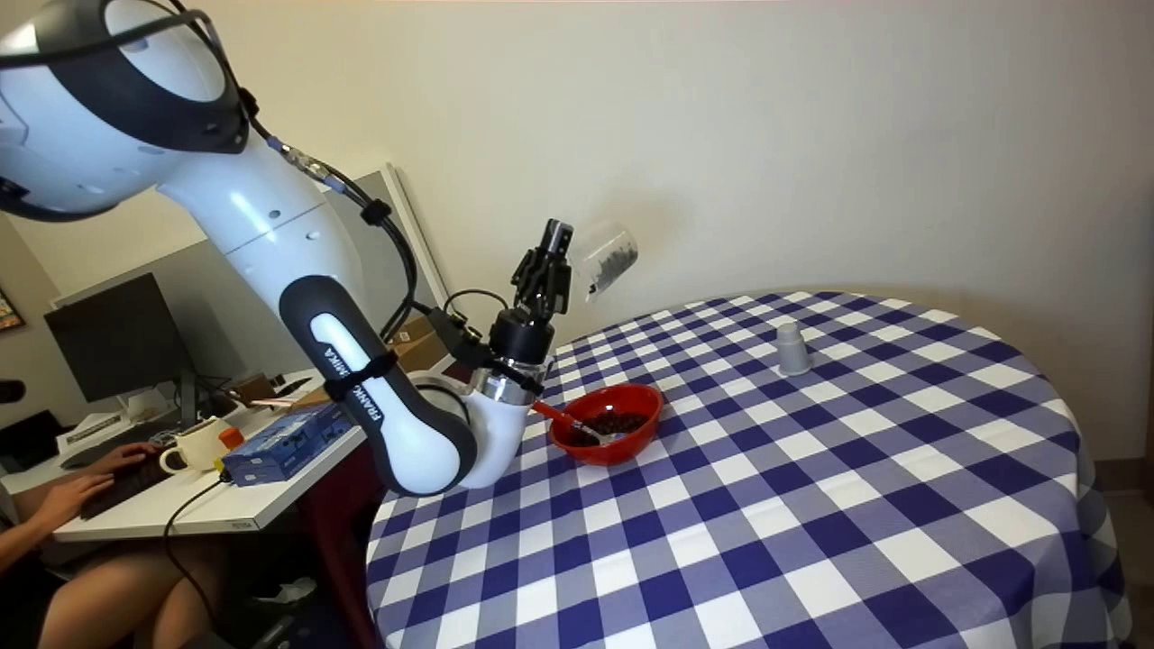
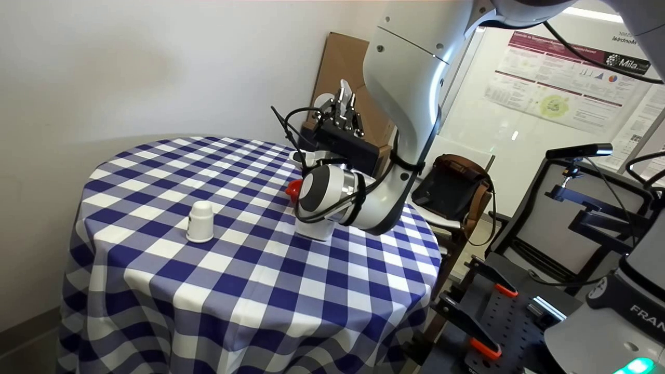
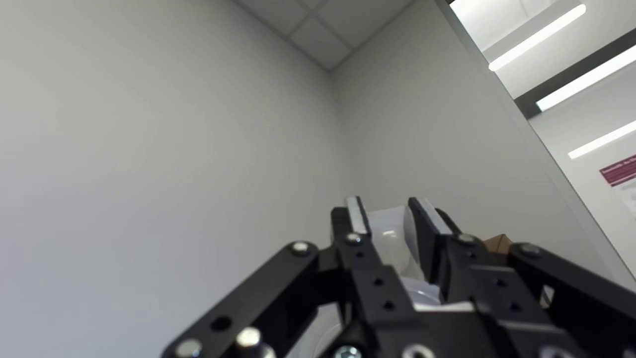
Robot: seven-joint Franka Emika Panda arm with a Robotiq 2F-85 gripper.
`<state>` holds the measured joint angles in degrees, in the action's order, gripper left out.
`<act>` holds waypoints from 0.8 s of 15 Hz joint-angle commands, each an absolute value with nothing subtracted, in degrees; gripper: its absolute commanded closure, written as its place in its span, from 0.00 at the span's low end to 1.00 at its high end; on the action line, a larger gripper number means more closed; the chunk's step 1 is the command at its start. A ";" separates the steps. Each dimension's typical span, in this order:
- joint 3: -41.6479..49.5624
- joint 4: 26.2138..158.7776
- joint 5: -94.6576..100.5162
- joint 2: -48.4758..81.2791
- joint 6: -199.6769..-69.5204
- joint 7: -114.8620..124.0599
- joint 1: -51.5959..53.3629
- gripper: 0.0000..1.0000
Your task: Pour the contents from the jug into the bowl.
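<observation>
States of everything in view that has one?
Jug: in air, tilted; contents unclear
Fingers: gripping jug
Bowl: upright, dark pieces inside
Utensil: in bowl, handle sticking out
White container: standing, narrow end up
Mug: upright
Ceiling lights: on
Base light: lit green

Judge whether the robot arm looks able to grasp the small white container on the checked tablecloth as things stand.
Probably not: the gripper holds the clear jug aloft, so its grip looks taken. The small white container stands apart from the red bowl, which seems no obstacle.
</observation>
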<state>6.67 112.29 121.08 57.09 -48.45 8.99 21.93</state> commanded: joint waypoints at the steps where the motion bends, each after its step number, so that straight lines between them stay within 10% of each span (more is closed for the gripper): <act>1: 8.02 110.71 119.04 58.49 -47.52 10.45 23.19 0.88; 12: 11.44 109.65 117.73 60.65 -47.52 12.29 25.40 0.88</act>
